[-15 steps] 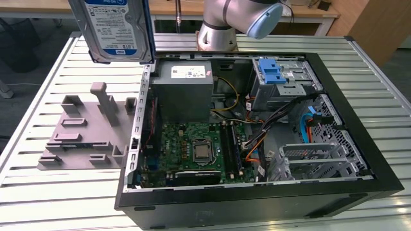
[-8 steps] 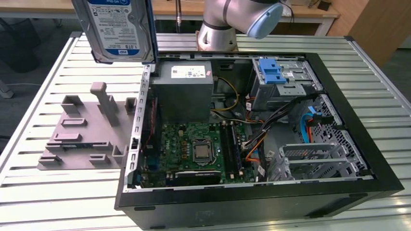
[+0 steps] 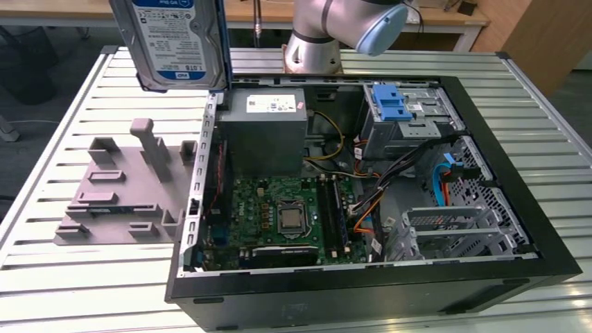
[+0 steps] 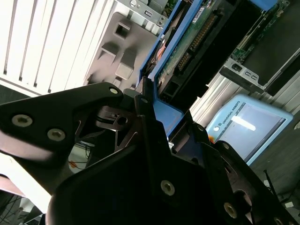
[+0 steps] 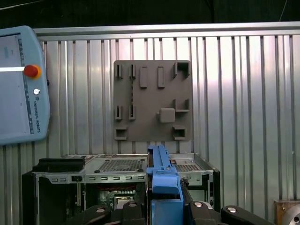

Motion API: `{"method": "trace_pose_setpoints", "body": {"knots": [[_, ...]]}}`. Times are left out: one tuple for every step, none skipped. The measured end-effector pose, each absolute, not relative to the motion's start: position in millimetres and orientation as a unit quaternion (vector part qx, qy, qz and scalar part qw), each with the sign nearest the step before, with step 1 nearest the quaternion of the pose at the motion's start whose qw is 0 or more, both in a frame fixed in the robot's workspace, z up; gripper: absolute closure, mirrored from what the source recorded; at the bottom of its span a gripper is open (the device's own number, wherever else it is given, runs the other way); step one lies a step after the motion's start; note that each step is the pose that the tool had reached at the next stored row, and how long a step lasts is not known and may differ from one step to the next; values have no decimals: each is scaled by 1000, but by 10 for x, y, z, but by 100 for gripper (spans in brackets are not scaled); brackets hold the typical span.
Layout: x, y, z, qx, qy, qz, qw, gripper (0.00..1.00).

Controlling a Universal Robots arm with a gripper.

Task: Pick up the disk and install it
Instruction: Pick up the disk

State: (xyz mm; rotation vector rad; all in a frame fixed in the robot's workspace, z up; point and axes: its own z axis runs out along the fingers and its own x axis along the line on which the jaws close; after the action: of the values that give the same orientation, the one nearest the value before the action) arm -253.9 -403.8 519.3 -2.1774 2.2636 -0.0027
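Note:
The disk (image 3: 176, 41), a silver-grey drive with a blue-and-white label and a blue carrier edge, hangs upright high above the table at the exterior view's upper left, over the left wall of the open computer case (image 3: 518, 173). In the second wrist view my gripper (image 4: 161, 117) is shut on the disk (image 4: 187, 42), whose green circuit-board side and blue carrier run away from the black fingers (image 4: 143, 101). The first wrist view shows the disk's blue carrier edge (image 5: 161, 178) clamped in the gripper (image 5: 164, 208), high above the case.
A grey fixture plate (image 3: 120, 187) with slots and pegs lies on the slatted metal table (image 3: 55, 277), to the left of the case. Inside the case are a power-supply box (image 3: 268, 125), a motherboard (image 3: 277, 215) and a drive cage with a blue latch (image 3: 393, 104). A teach pendant (image 5: 18, 84) lies on the table.

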Motion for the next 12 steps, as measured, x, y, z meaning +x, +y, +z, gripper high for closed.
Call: {"method": "trace_pose_setpoints", "body": {"knots": [[-2532, -4038, 5194, -693, 721, -1, 0, 64], [-2526, -4039, 5193, -693, 721, -1, 0, 64], [-2520, -4039, 5193, -693, 721, -1, 0, 64], [-2514, -4040, 5193, -693, 721, -1, 0, 64], [-2508, -4040, 5193, -693, 721, -1, 0, 64], [-2501, -4040, 5193, -693, 721, -1, 0, 64], [-2495, -4041, 5193, -693, 721, -1, 0, 64], [-2489, -4041, 5193, -693, 721, -1, 0, 64], [-2483, -4041, 5193, -693, 721, -1, 0, 64], [-2478, -4042, 5193, -693, 721, -1, 0, 64], [-2472, -4042, 5193, -693, 721, -1, 0, 64], [-2467, -4043, 5193, -693, 721, -1, 0, 64]]}}
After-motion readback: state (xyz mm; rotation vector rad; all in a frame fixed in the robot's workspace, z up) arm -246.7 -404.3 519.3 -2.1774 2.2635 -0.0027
